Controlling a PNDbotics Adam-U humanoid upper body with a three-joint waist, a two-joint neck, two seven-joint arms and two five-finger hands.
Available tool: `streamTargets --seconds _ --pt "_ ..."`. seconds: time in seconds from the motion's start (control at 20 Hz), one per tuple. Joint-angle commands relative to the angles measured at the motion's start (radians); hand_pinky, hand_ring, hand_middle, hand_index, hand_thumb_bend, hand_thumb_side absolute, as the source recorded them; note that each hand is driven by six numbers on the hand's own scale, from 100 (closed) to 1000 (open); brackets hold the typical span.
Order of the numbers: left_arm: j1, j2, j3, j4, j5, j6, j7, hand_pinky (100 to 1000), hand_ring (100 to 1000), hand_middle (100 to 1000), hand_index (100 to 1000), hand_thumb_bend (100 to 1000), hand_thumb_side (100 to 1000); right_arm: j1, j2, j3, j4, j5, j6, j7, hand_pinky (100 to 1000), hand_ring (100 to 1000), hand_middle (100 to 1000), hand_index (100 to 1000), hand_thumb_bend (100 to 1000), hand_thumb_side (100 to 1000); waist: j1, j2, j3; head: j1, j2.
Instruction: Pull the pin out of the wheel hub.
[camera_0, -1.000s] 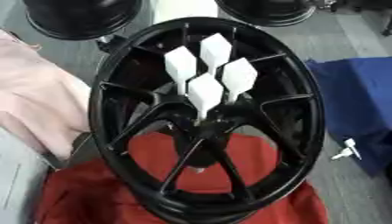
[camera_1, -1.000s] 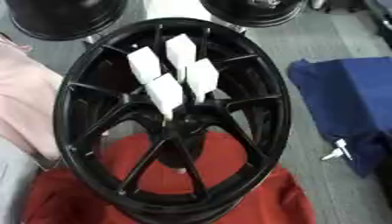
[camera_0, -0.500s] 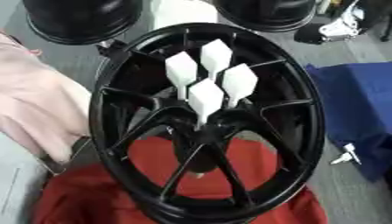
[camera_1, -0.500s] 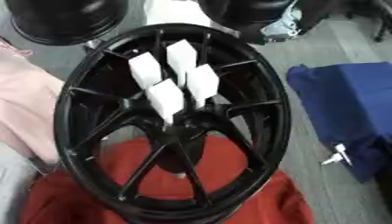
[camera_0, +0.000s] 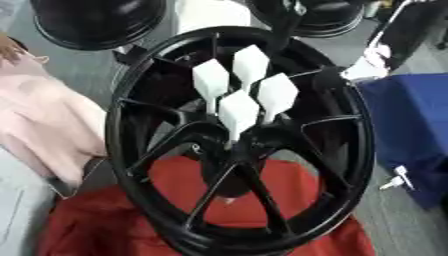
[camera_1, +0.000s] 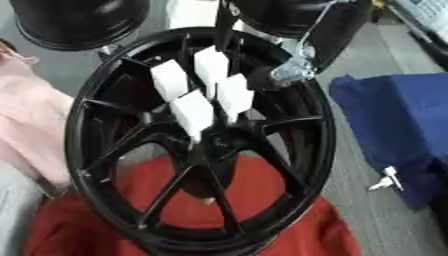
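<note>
None of the pulling looks done: all four white pins (camera_0: 238, 111) stand in the centre of the hub (camera_0: 118, 145), just above mid-frame, so the whole task is judged to be left.

Lowest in the frame, a soft, creased red cloth (camera_0: 289, 210) lies under the hub. The hub is glossy black, a hard ring with thin spokes meeting at its middle. Each pin is a thin stem topped by a chunky, matt white cube, the four cubes clustered close together.

A pale pink cloth (camera_0: 44, 120) lies at the left, a blue cloth (camera_0: 411, 115) at the right with a small white object (camera_0: 394, 179) beside it.

At the hub's upper right rim is the right hand (camera_1: 293, 71), silver and black. It is open, and it seems to hold nothing. More black wheels (camera_0: 96, 20) sit at the top.
</note>
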Motion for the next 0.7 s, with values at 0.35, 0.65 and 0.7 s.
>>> streamTargets --seconds 0.35,0.65,0.7 --pt "-0.013 0.031 -0.003 -0.011 0.0 -0.002 -0.006 677 597 554 668 450 641 -0.022 -0.008 0.048 -0.013 0.031 0.044 0.019 873 798 704 769 375 512 -0.011 -0.009 0.006 0.004 -0.003" --pt "-0.014 0.028 -0.005 -0.01 0.0 -0.001 -0.01 678 597 555 667 447 643 -0.017 0.009 0.052 0.009 0.057 0.046 0.008 844 759 716 826 382 488 -0.007 -0.006 0.007 0.005 -0.004" --pt "-0.014 0.028 -0.005 -0.01 0.0 -0.001 -0.01 678 597 555 667 447 643 -0.014 0.008 0.049 0.007 0.062 0.045 0.0 842 754 718 824 384 483 -0.007 -0.005 0.007 0.005 -0.004"
